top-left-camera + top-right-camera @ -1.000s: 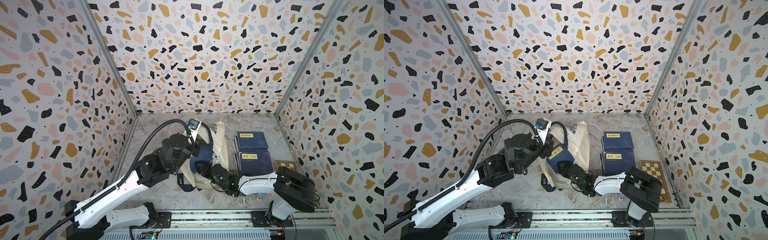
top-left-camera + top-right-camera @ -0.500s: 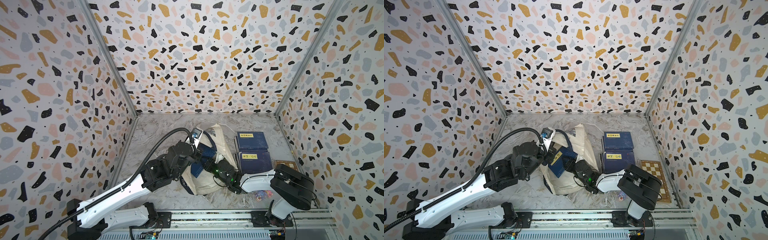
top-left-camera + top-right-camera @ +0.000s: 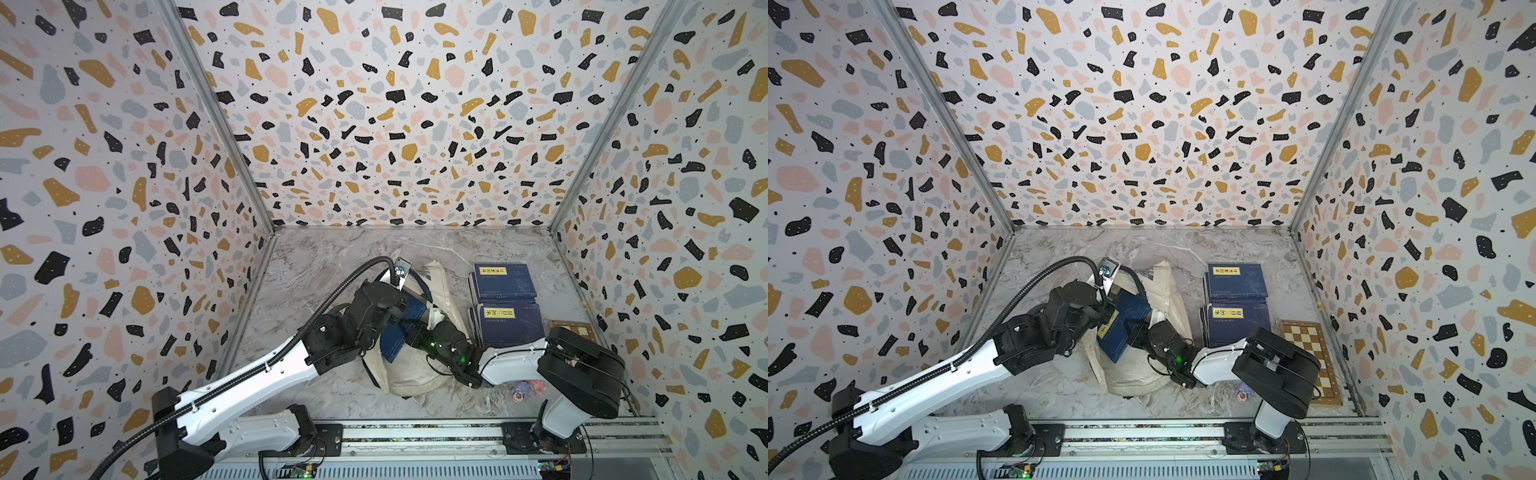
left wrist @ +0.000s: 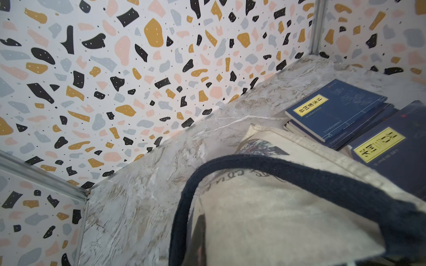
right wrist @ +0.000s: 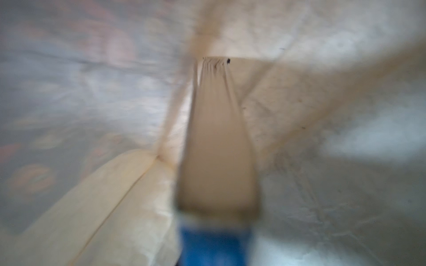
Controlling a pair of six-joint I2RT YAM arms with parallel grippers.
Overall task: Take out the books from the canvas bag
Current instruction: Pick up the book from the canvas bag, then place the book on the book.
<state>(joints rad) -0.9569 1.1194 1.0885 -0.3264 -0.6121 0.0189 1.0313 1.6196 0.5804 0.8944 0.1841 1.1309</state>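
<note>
Two grippers engaged. Ctr-left: left gripper [image 3: 1108, 307] clamped on canvas bag [image 3: 1163, 291] mouth (strap side). Ctr: navy book [image 3: 1117, 345] half out, right gripper [image 3: 1133, 328] pinched on its edge. Step judged: extraction; next needs clean pull rightward to stacked books [image 3: 1237, 282], ctr-right. Marble-look surface [image 3: 1059, 266], terrazzo-print walls [image 3: 1142, 124] encl. three sides.

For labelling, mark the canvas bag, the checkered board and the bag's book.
canvas bag [image 3: 1129, 378], in a top view, cream cloth
checkered board [image 3: 1302, 337], in a top view, bare squares
bag's book [image 3: 1127, 311], in a top view, navy cover
</note>
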